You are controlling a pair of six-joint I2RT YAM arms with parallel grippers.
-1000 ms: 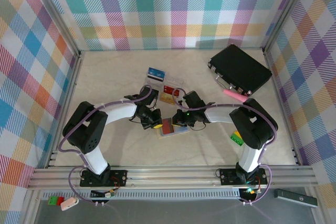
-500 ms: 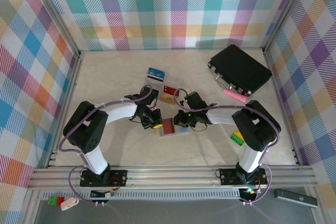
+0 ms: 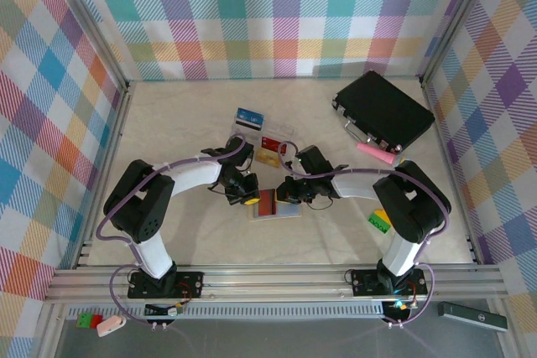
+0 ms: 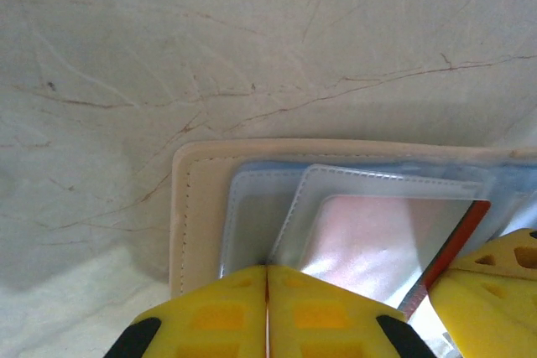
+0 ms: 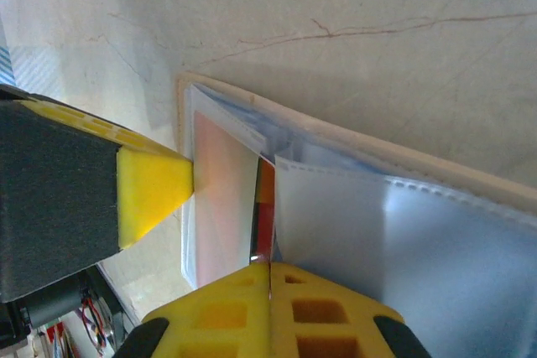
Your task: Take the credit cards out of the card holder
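- Beige marbled table is ringed by plaid walls, and the work is centred in the top view.
- Left gripper is placed at the left edge of the card holder. In its wrist view its yellow fingers are pressed together at a clear sleeve's corner. Whether the sleeve is caught cannot be told.
- Card holder is laid open flat at frame centre, with a red card partly inside a sleeve.
- Clear tray at upper centre holds cards. Where these came from cannot be told.
- Right gripper is over the holder's right half, fingers closed together at the red card's edge. A pinch is judged likely but is not confirmed.
- Task is judged unfinished: the red card is yet to be drawn out, and the other sleeves cannot be checked.
- Black case sits at upper right.
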